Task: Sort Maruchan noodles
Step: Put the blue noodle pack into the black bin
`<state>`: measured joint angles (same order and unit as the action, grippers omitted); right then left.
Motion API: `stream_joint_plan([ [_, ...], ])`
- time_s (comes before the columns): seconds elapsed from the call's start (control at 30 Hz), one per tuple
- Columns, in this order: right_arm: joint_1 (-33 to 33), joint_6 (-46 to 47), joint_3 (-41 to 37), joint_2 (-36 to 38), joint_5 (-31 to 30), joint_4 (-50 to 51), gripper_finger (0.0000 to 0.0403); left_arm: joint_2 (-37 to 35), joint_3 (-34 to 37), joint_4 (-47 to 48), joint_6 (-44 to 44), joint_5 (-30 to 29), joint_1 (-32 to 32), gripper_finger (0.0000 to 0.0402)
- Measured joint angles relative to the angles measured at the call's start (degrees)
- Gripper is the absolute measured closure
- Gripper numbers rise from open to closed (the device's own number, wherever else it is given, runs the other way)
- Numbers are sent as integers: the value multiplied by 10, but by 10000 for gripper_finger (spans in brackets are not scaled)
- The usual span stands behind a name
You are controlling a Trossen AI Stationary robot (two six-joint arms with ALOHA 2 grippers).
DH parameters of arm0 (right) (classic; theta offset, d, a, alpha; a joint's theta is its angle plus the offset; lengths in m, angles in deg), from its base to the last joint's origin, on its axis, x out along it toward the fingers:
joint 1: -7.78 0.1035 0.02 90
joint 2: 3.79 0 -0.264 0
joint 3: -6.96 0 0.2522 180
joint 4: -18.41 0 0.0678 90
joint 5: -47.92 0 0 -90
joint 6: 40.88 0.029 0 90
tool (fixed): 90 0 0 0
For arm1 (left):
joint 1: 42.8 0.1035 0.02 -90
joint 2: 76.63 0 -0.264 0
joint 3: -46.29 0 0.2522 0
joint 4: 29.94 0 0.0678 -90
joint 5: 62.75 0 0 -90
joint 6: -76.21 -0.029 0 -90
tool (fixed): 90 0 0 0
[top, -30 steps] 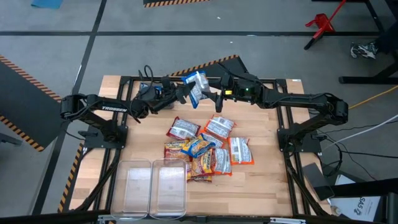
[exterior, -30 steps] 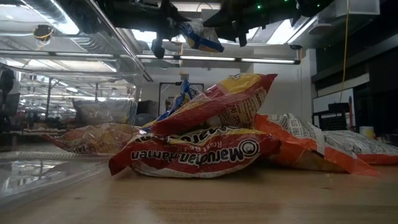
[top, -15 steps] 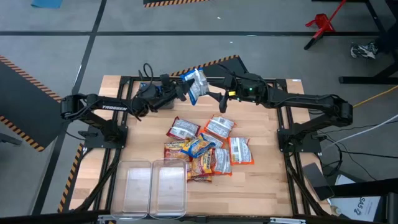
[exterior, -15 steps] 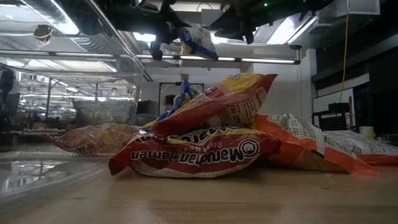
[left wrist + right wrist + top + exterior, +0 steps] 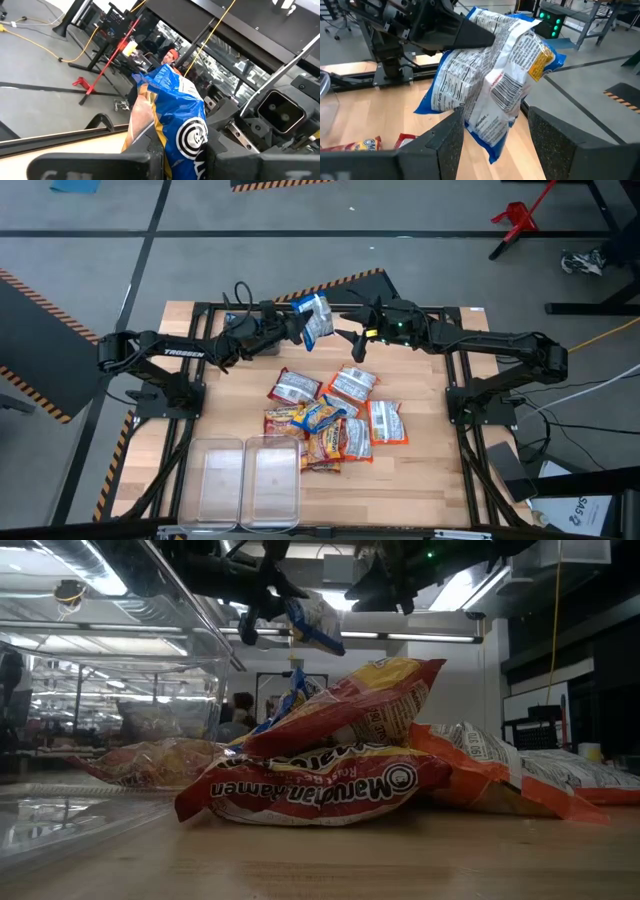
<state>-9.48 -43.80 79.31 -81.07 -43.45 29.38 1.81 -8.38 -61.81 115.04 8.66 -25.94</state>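
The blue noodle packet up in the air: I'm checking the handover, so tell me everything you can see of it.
The blue noodle packet is crinkly plastic, blue and yellow on its front, white with print and a barcode on its back. It hangs above the table's far edge, clear of the pile of packets. The left gripper is shut on one end. The right gripper has its open fingers a short way from the other end, not pinching it.

High view straight down over table (image 5: 420, 470), low view level at tabletop, wrist views close, all sharing blue packet (image 5: 316, 317).
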Motion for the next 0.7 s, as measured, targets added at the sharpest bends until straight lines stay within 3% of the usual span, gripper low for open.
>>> stream_joint_plan([
  [0.33, 0, -5, 0, 0, -11, 23, 196, 0, 0, 5, -5, 0, 0, 353],
  [0.7, 0, -6, 0, 0, -47, 98, 196, 0, 0, 73, -39, 0, 0, 353],
])
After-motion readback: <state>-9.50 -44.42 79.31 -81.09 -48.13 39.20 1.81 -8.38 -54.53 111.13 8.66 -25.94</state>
